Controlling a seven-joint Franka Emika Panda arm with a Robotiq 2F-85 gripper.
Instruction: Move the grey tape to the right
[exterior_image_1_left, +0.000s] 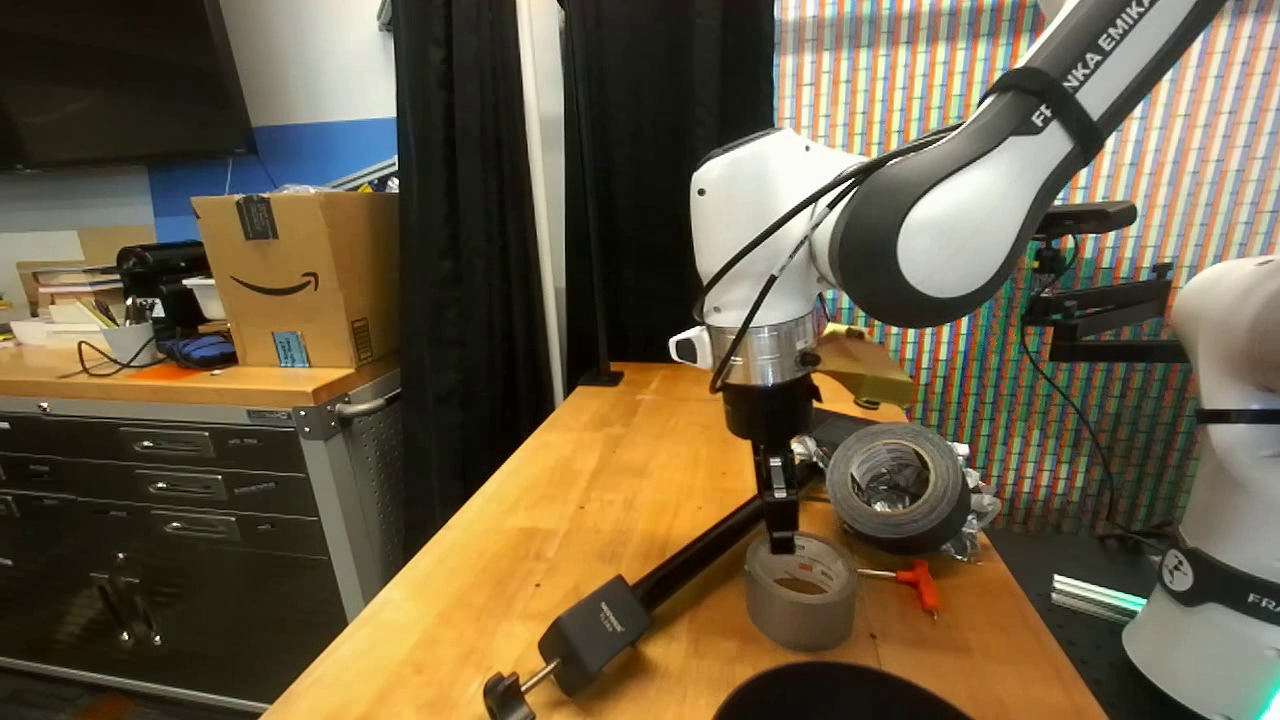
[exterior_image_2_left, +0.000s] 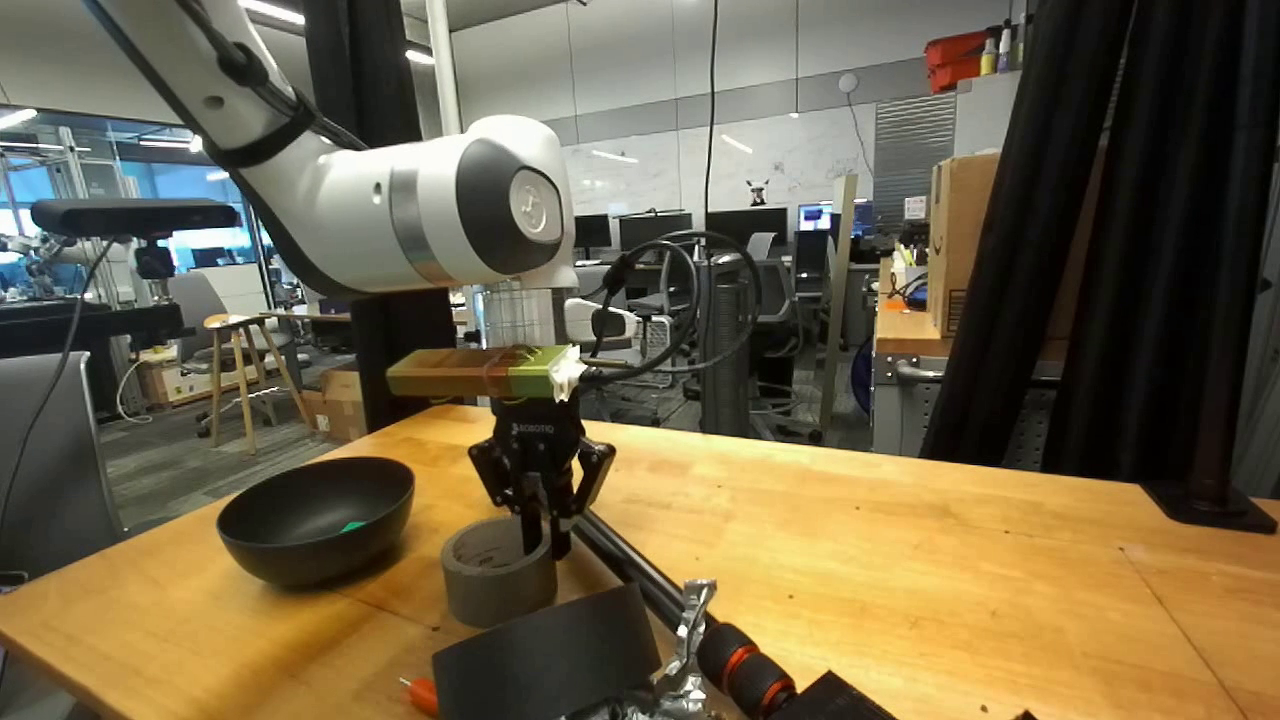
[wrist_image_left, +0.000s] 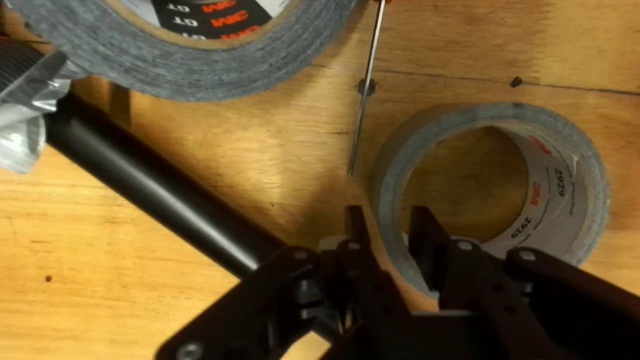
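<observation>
The grey tape lies flat on the wooden table with its hole facing up. It also shows in an exterior view and in the wrist view. My gripper points down at the roll's wall. One finger is inside the hole and the other is outside the roll. The fingers are apart, and a gap shows between the outer finger and the wall. The gripper also shows over the tape's edge in both exterior views. How deep the fingertips reach is hard to tell.
A long black bar tool lies beside the tape. A bulkier grey-and-black roll leans near crumpled foil. An orange-handled hex key lies close by. A black bowl stands beyond the tape. A yellow-brown block is near the arm.
</observation>
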